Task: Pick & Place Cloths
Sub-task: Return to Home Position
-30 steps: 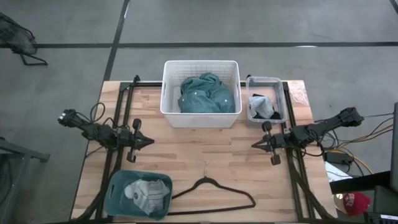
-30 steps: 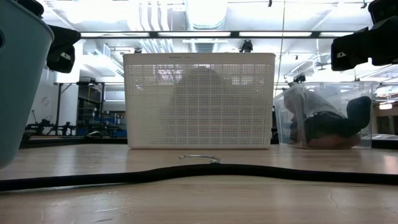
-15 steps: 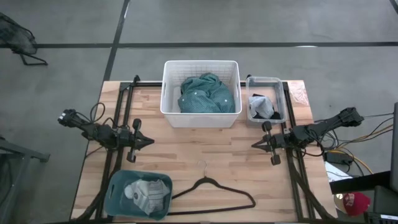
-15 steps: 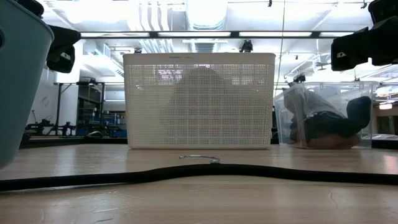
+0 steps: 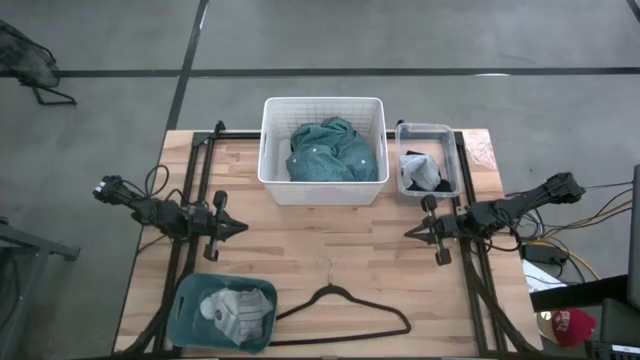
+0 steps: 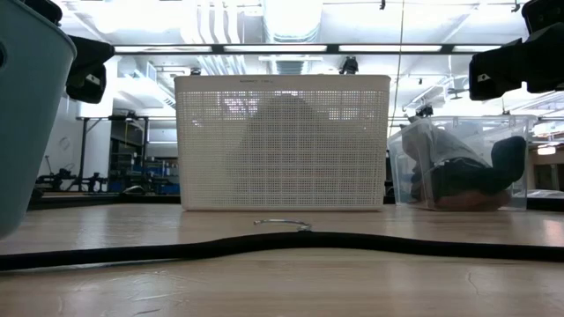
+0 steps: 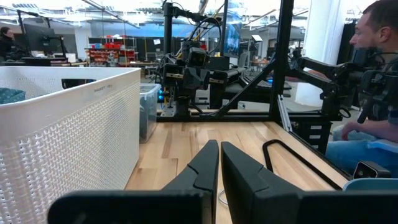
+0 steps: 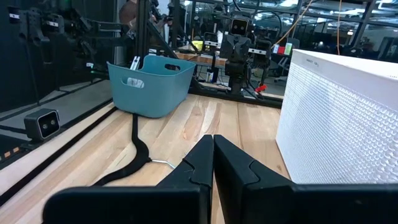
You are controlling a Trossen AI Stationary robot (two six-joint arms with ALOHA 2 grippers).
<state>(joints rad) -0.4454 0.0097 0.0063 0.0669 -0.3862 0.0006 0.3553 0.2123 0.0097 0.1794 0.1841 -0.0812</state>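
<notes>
Hovering: left gripper (image 5: pixel 243 228) closed | right gripper (image 5: pixel 408 233) closed | socks (image 5: pixel 238 308) apparently in tub (image 5: pixel 183 300)

Robotics lab for sure, inside a big open industrial hall. The wood table (image 5: pixel 300 250) carries two robot arms (image 5: pixel 165 213) on black rails and sits on a grey concrete floor (image 5: pixel 400 35) with dark lines across it. There's a black stand (image 5: pixel 30 55) off at 10 o'clock. The low view shows a bare ceiling (image 6: pixel 282 35) with ducts and strip lights. The wrist views catch gear shelves (image 7: pixel 106 53), desks with monitors (image 7: pixel 43 43) and a seated person (image 7: pixel 373 74).
</notes>
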